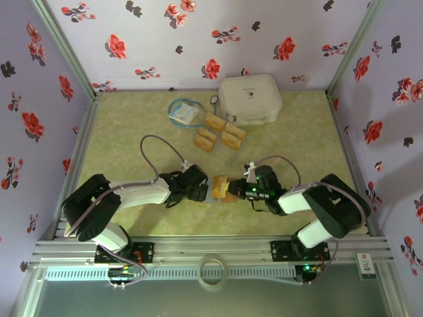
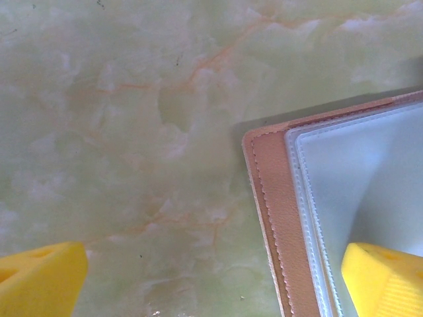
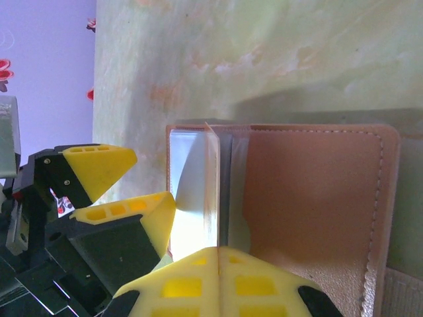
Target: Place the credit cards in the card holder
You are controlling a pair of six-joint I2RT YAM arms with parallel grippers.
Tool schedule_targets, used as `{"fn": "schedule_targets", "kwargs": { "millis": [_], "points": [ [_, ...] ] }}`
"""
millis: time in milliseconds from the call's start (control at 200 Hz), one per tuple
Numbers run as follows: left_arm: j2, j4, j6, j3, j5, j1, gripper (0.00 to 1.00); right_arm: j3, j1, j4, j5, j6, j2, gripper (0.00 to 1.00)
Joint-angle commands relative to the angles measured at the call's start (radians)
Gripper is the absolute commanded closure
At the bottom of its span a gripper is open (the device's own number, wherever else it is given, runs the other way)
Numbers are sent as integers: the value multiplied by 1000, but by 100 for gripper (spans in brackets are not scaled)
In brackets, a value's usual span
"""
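From above, the flat reddish-brown card holder [image 1: 222,189] lies open on the marbled green tabletop [image 1: 132,152]. Both arms bend low and inward, with the left gripper [image 1: 206,189] at its left edge and the right gripper [image 1: 238,191] at its right. Several small tan credit cards [image 1: 215,121] lie loose beyond it, close together.

At the left wrist, the left gripper [image 2: 215,264] stands wide, one yellow finger [image 2: 386,281] over the card holder's [image 2: 274,218] stitched edge and clear pocket.

At the right wrist, the right gripper [image 3: 218,261] is pressed closed, pinching a tan credit card upright over the card holder [image 3: 310,198].
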Motion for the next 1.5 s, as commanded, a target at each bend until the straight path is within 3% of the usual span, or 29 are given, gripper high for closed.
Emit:
{"fn": "schedule_targets", "kwargs": {
  "millis": [0, 1495],
  "points": [
    [1, -40, -12, -26, -24, -9, 0, -17, 9, 24, -2, 9, 7, 100],
    [-1, -44, -13, -28, -25, -12, 0, -36, 10, 28, -9, -9, 38, 100]
  ]
}}
